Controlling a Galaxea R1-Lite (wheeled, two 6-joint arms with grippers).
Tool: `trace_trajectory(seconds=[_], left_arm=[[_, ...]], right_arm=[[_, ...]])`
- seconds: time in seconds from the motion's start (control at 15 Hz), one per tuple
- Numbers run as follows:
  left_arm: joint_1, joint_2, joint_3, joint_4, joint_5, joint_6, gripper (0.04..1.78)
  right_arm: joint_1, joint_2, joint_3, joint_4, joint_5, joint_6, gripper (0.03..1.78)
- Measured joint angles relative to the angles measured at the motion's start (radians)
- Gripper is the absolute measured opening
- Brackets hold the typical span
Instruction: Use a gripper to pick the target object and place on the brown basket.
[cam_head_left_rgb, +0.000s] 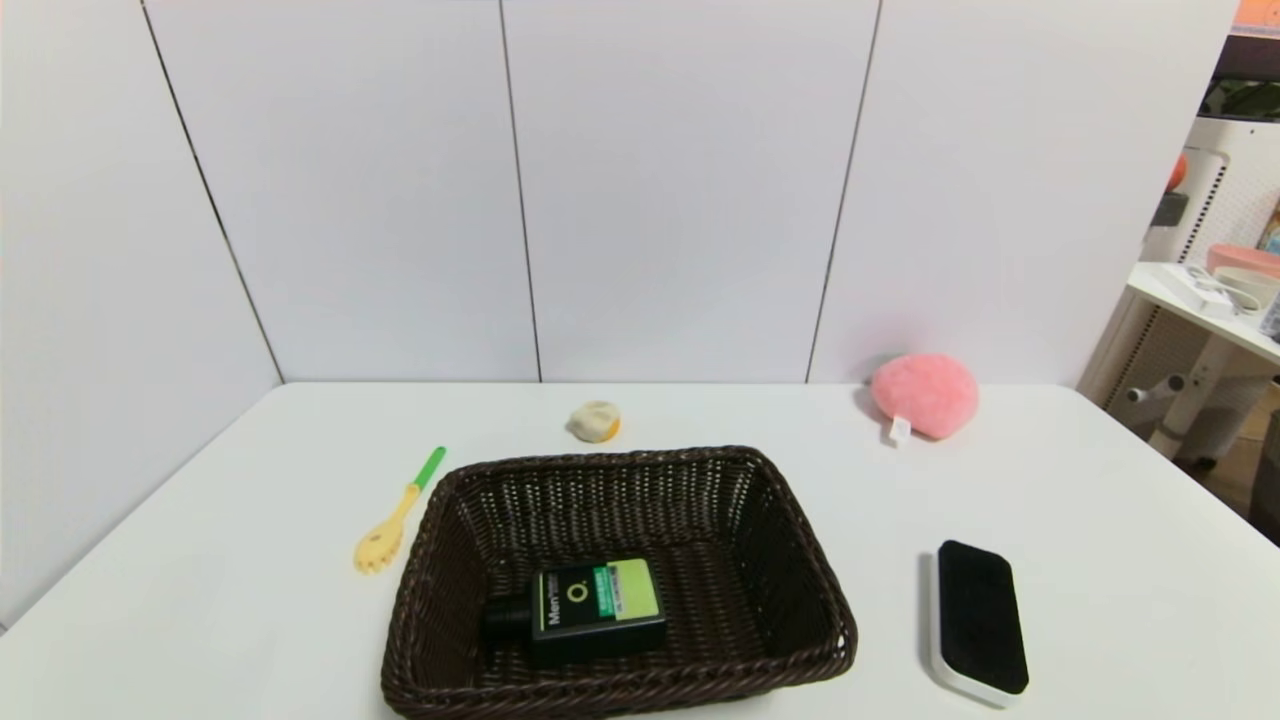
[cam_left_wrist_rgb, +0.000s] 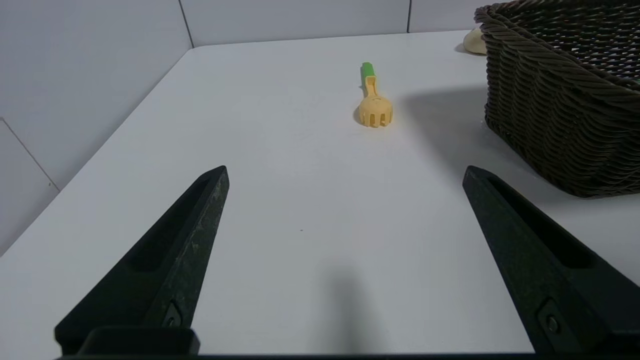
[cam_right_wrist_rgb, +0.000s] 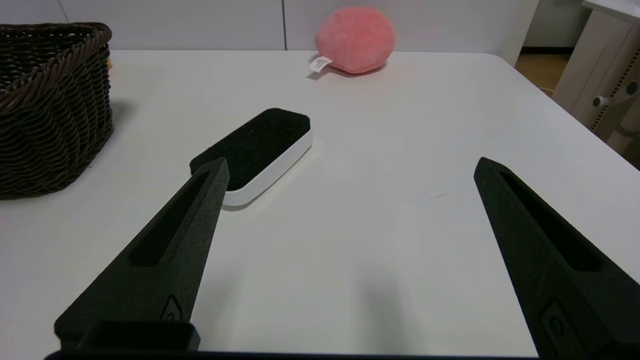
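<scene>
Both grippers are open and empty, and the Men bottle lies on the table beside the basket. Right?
Not quite. The bottle lies inside the basket, on its floor, as the head view shows. The rest holds: the left gripper and right gripper are open and empty over the table.

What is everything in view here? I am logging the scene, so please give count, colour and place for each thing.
brown basket: one, dark brown wicker, middle of the table near the front.
target object: one, black bottle with a green and lime label, lying flat inside the basket.
fork: one, yellow with a green handle, on the table left of the basket.
round item: one, cream and yellow, behind the basket.
plush: one, pink, far right by the wall.
slab: one, black top on a white base, right of the basket.
table: one, white.
left pincer: one, black, open, above bare table left of the basket.
right pincer: one, black, open, above the table beside the slab.
</scene>
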Motion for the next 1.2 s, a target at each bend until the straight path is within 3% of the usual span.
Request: trace_trajectory(seconds=[1.2], left_arm=[[0.0,0.0,0.0,0.0,0.001,-0.001,1.69]], right_arm=[[0.0,0.0,0.0,0.0,-0.007,0.006,1.69]])
